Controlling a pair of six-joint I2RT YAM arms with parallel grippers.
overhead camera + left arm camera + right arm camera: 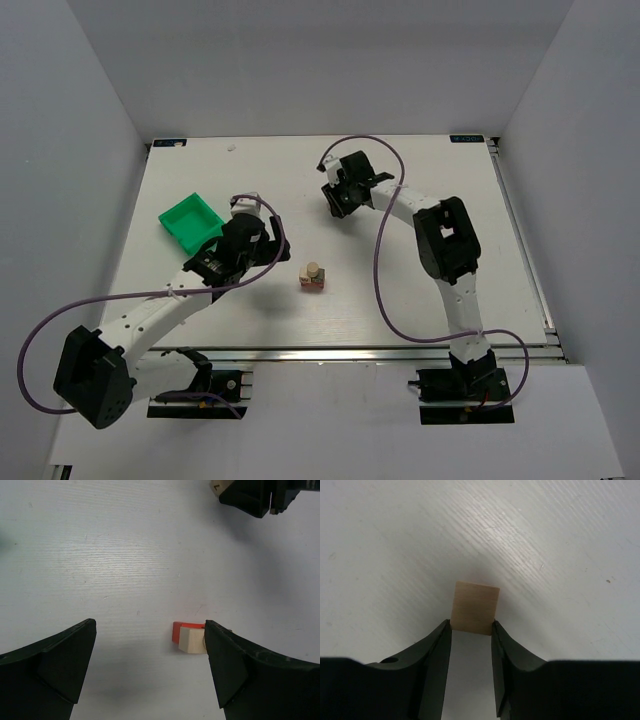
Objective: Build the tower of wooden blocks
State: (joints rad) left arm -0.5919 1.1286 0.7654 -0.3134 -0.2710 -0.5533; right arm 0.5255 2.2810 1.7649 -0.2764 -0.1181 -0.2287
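The wood block tower [312, 277] stands mid-table: a red-orange base with pale beige pieces on top. In the left wrist view its red base [176, 631] and one beige cube [191, 639] show, partly hidden behind my right-hand finger. My left gripper [268, 240] [150, 626] is open and empty, just left of the tower. My right gripper [338, 202] [472, 626] is at the far middle of the table, shut on a pale wooden block [475, 607] held at its fingertips just above the table. It also shows in the left wrist view [255, 497].
A green plastic bin [190, 220] sits at the left of the white table [450, 200], close behind my left arm. Purple cables loop off both arms. Grey walls enclose the table on three sides.
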